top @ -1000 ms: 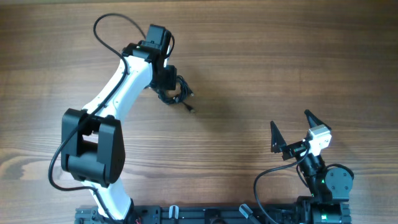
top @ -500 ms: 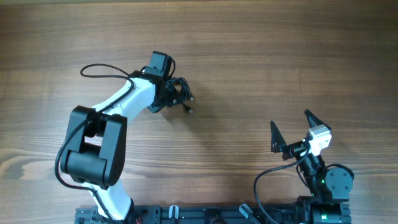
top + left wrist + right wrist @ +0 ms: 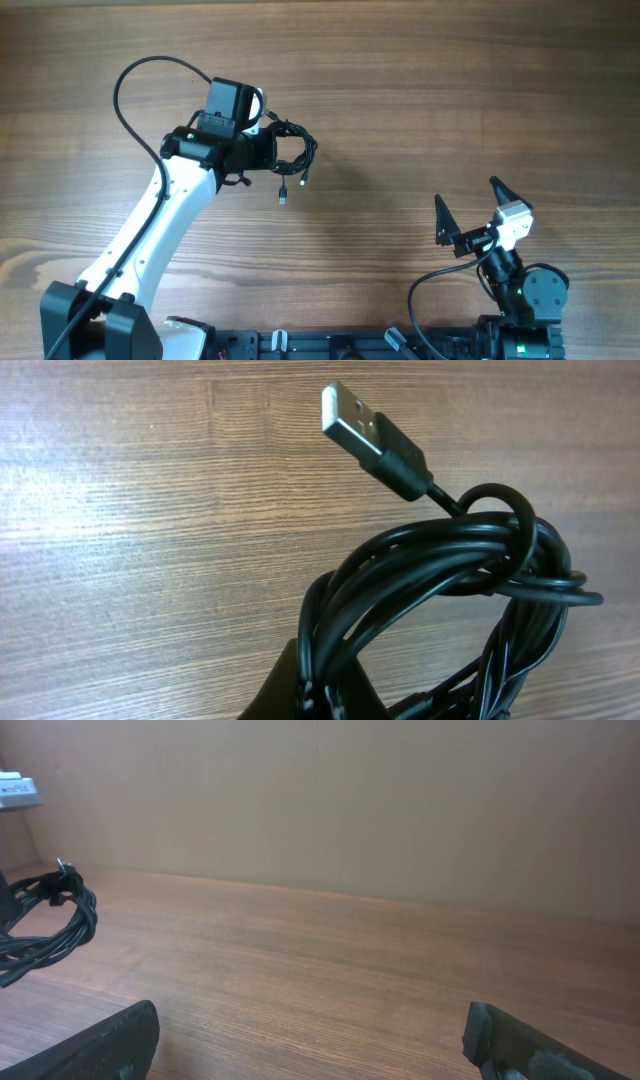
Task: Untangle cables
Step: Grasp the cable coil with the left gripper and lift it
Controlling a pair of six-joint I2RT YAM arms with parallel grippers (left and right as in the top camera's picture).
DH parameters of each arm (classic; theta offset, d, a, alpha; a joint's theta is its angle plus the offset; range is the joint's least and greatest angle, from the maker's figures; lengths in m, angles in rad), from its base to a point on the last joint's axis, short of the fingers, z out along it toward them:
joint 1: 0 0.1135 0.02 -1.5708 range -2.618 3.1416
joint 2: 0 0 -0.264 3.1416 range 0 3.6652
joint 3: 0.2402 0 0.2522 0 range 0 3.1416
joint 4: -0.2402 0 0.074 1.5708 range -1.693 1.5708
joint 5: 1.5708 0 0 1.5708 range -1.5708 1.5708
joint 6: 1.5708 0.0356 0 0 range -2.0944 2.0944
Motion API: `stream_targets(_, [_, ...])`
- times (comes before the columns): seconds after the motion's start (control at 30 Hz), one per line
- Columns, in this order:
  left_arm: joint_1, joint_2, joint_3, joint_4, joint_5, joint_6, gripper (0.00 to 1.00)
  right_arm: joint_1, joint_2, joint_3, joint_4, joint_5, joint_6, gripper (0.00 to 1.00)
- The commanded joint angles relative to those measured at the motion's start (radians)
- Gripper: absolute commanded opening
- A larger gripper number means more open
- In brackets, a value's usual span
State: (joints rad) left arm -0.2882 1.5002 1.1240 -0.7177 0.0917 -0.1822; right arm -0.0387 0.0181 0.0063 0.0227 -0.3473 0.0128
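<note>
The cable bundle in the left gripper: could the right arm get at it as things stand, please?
Probably yes: only bare table separates the open right gripper from the cables, though it must extend far.

Open tabletop (image 3: 430, 90) sweeps from twelve round to five o'clock of the cable tangle (image 3: 297, 152), a clear lane all the way to the right gripper (image 3: 464, 190). Seven to nine o'clock is blocked: left arm (image 3: 165, 205), its thick cable (image 3: 116, 95) arching at ten.
</note>
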Motion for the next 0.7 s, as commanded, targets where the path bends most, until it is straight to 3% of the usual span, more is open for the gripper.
stream_targets(0.0, [0.003,-0.009,0.003,-0.016,0.057,0.082,0.04,-0.004,-0.009,-0.001,0.005,0.007,-0.013,1.00])
stream_targets(0.3, [0.002,-0.008,0.003,-0.014,0.150,0.043,0.04,-0.004,-0.009,-0.001,0.011,0.011,-0.013,1.00])
stream_targets(0.4, [0.002,-0.008,0.003,-0.017,0.189,0.041,0.04,-0.004,-0.009,-0.001,0.019,-0.038,0.063,1.00])
stream_targets(0.47, [0.002,-0.008,0.003,-0.016,0.189,-0.006,0.04,-0.004,-0.008,-0.001,0.010,-0.105,0.375,1.00])
stream_targets(0.53, [0.002,-0.008,0.003,-0.014,0.189,-0.045,0.04,-0.004,-0.007,-0.001,0.010,-0.212,0.862,1.00])
stream_targets(0.6, [0.002,-0.008,0.003,-0.014,0.189,-0.075,0.04,-0.004,-0.005,-0.001,0.011,-0.256,1.069,1.00])
stream_targets(0.67, [0.002,-0.008,0.003,-0.013,0.188,-0.111,0.04,-0.004,-0.005,-0.001,0.016,-0.162,1.241,1.00])
